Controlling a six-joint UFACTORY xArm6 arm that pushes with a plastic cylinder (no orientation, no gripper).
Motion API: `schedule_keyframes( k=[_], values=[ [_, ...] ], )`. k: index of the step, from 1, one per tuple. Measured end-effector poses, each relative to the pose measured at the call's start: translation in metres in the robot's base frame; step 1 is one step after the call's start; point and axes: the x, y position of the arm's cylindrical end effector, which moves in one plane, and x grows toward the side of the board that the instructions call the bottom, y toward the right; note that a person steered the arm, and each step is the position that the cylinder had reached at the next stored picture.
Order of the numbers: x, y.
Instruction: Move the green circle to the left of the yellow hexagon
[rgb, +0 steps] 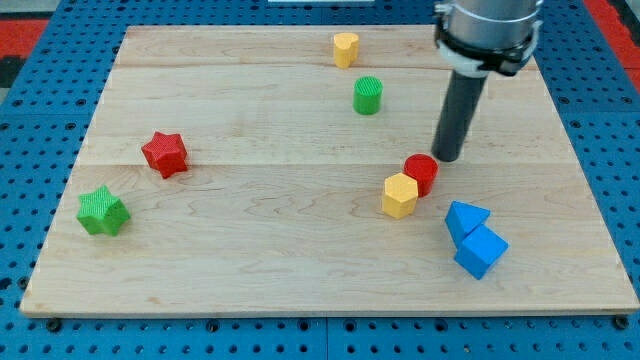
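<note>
The green circle (368, 95) stands upright near the view's top, right of centre. The yellow hexagon (400, 194) lies lower down, below and slightly right of the green circle, touching a red circle (422, 173) on its upper right. My tip (448, 158) sits just above and right of the red circle, well to the right of and below the green circle. The dark rod rises from the tip to the arm at the view's top right.
A second yellow block (346, 48) stands at the top, above the green circle. A red star (165, 153) and a green star (103, 211) lie at the left. Two blue blocks (475, 238) sit together at the lower right. The wooden board (250, 270) ends in a blue pegboard surround.
</note>
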Motion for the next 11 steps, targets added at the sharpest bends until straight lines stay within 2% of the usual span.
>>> schedule_keyframes(
  k=[1,2,3,4,5,6,7,8,9,11],
  values=[
    [-0.074,0.031],
    [-0.134,-0.018],
    [-0.154,-0.077],
    [-0.146,-0.121],
    [-0.111,-0.089],
    [-0.076,-0.082],
    [-0.078,-0.104],
    [-0.008,-0.084],
    [0.043,-0.054],
    [0.026,-0.123]
  ],
)
